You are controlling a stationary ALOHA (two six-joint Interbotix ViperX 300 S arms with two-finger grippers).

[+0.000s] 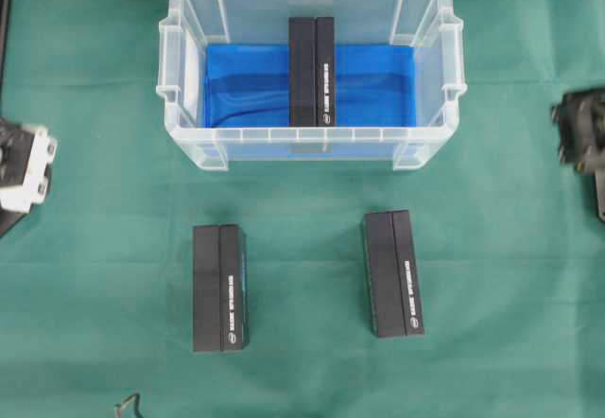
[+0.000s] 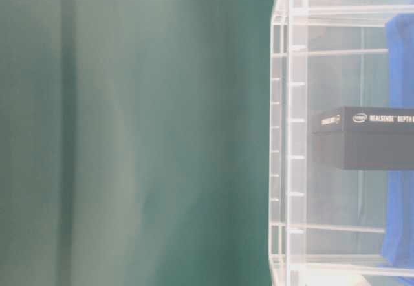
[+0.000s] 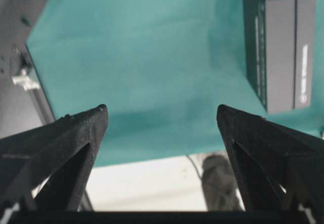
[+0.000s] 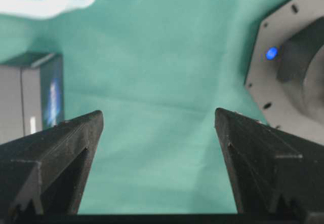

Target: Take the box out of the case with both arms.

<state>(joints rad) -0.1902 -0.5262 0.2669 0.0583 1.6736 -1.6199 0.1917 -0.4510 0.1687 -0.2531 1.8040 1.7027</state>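
Note:
The clear case (image 1: pixel 312 136) stands at the back middle of the green cloth, with a blue sheet (image 1: pixel 250 87) on its bottom. A black box (image 1: pixel 312 71) stands on edge in the middle of the case, seen through the clear wall (image 2: pixel 288 137) as a dark box (image 2: pixel 365 137). My left gripper (image 1: pixel 26 167) is moving at the far left edge, well apart from the case. In the left wrist view the left gripper (image 3: pixel 162 110) is open and empty over the cloth. My right gripper (image 1: pixel 581 132) is moving at the far right edge. The right gripper (image 4: pixel 158 113) is open too, holding nothing.
Two more black boxes lie on the cloth in front of the case, one at the left (image 1: pixel 220 287) and one at the right (image 1: pixel 392 273). The left one (image 3: pixel 281 46) shows beyond my left fingers. A box (image 4: pixel 30 97) and a case corner (image 4: pixel 50 1) show in the right wrist view.

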